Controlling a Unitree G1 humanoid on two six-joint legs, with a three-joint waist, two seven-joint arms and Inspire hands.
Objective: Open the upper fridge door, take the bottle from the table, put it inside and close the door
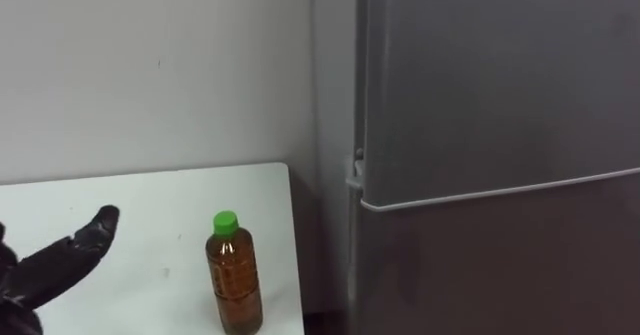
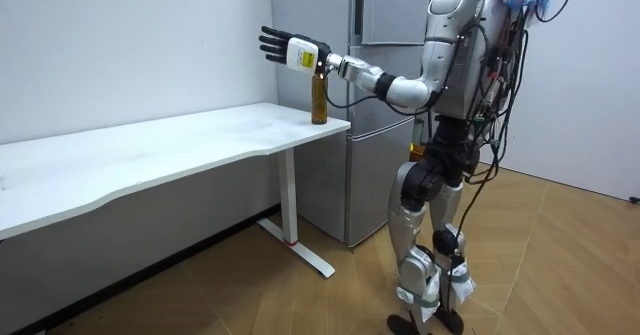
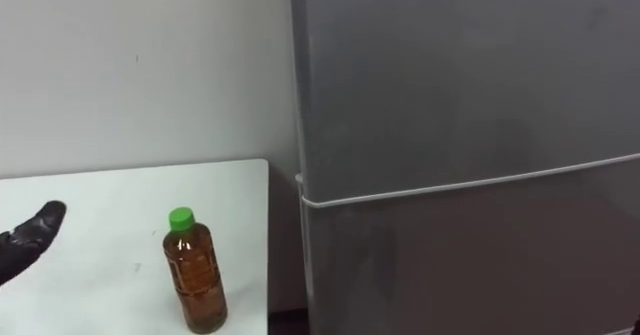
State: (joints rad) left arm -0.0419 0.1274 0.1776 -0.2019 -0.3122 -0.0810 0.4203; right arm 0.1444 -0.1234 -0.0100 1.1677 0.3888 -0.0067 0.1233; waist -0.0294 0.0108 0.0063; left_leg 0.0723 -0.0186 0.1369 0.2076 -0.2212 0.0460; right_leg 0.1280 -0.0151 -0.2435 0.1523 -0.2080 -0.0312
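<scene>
Rising at the right of the eye views, the grey fridge [image 1: 500, 95] is showing both doors closed, the upper door [image 1: 490, 65] meeting the lower door [image 1: 500, 275] along a pale seam. The robot is standing before it, at the end of the white tabletop [image 1: 140, 200] that is butting up beside the fridge. The left hand [image 1: 62, 259] is reaching out above the tabletop with fingers straight and spread, gripping nothing, and is hovering to the left of the bottle [image 1: 234, 283], apart from it.

The bottle is standing upright near the tabletop's fridge-side edge, nearly full of amber liquid and topped with a green cap [image 1: 226, 221]. It is looking like thin clear plastic, so it is probably moderately heavy for its size, smooth-sided and a little yielding under a squeeze. The best hold is likely around the middle of the body, fingers and thumb wrapping opposite sides, not the narrow cap. Since it is sitting so close to the edge, a sideways nudge could be tipping it off. The upper door is also needing opening first.
</scene>
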